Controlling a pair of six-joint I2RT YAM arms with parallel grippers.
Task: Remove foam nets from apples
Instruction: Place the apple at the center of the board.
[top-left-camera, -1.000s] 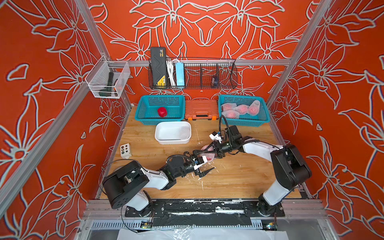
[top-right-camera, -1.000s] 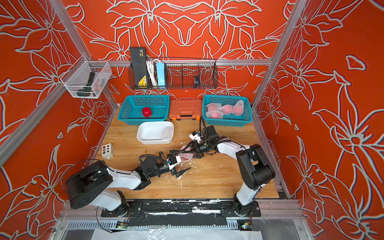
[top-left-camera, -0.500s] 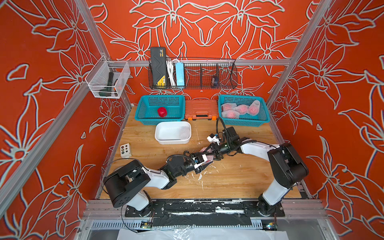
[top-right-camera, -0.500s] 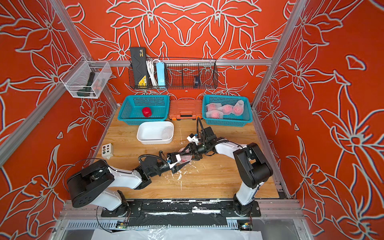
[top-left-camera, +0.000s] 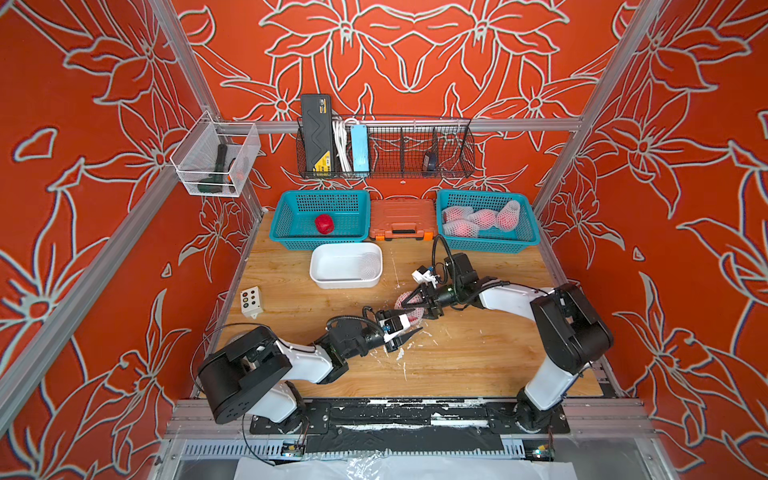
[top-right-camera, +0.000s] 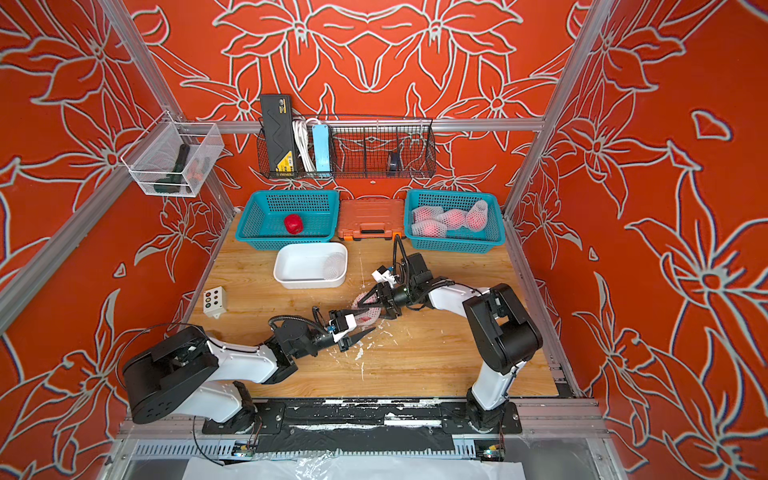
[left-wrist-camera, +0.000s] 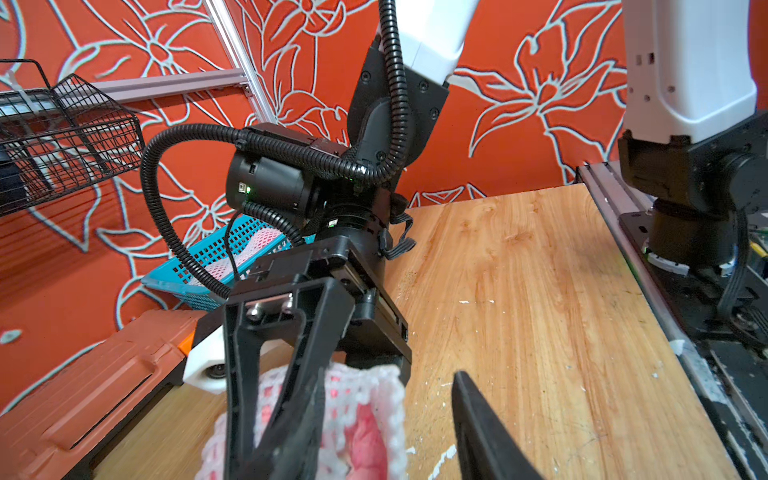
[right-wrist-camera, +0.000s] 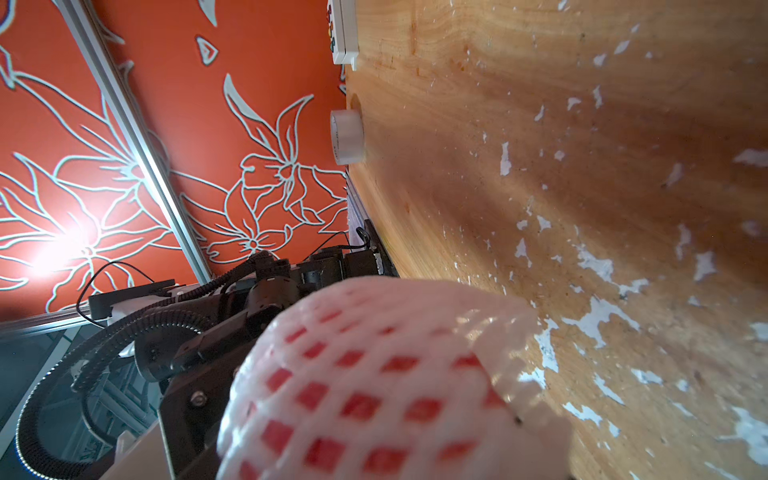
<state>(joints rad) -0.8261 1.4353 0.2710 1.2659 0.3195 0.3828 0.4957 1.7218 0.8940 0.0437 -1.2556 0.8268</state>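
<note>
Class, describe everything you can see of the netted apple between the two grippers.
The netted apple is a red fruit sleeved in a soft white foam net whose diamond holes show its skin. It sits centrally, low over the wooden table; whether it touches the wood is unclear. The right gripper clasps it, and the left gripper meets its open net end.

The apple (right-wrist-camera: 359, 405) in its net (right-wrist-camera: 415, 299) is blurry and cut off at the edge in the right wrist view, and the right gripper (top-left-camera: 407, 303) hides part of it in both top views.
</note>
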